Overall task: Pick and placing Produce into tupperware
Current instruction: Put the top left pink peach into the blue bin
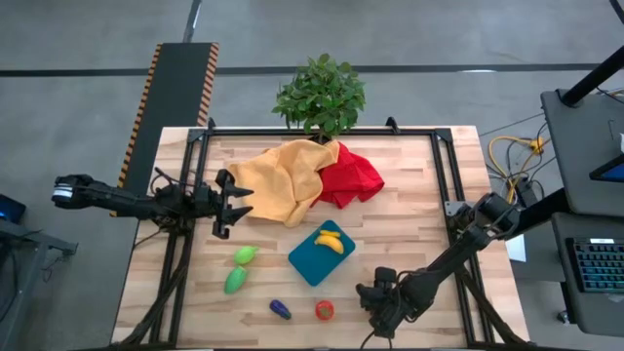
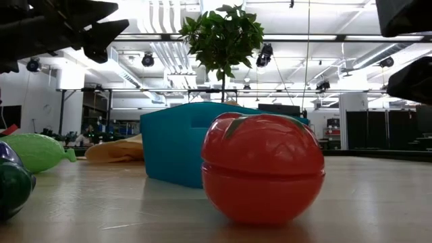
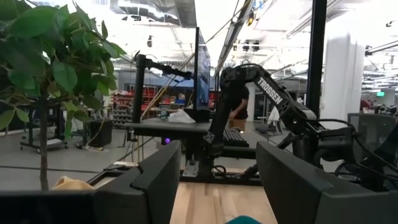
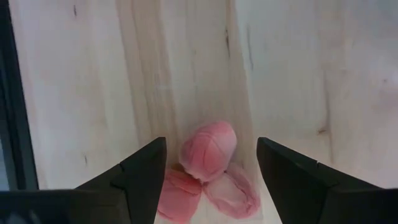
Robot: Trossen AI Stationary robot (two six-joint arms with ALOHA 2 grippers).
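The teal tupperware (image 1: 310,263) sits mid-table with the yellow banana (image 1: 329,239) in it. Two green pieces (image 1: 245,255) (image 1: 235,281), the purple eggplant (image 1: 280,310) and the red tomato (image 1: 325,310) lie on the wood toward the near edge. My right gripper (image 1: 375,310) is open and points down near the front edge. In the right wrist view its fingers stand on either side of the pink-red berry (image 4: 208,167), which lies on the table. My left gripper (image 1: 230,207) is open and empty, held level above the table's left part.
A yellow cloth (image 1: 278,180) and a red cloth (image 1: 353,175) lie at the back, in front of a potted plant (image 1: 320,93). In the low view the tomato (image 2: 262,167) stands before the tupperware (image 2: 177,145). Bare wood lies to the right of the tupperware.
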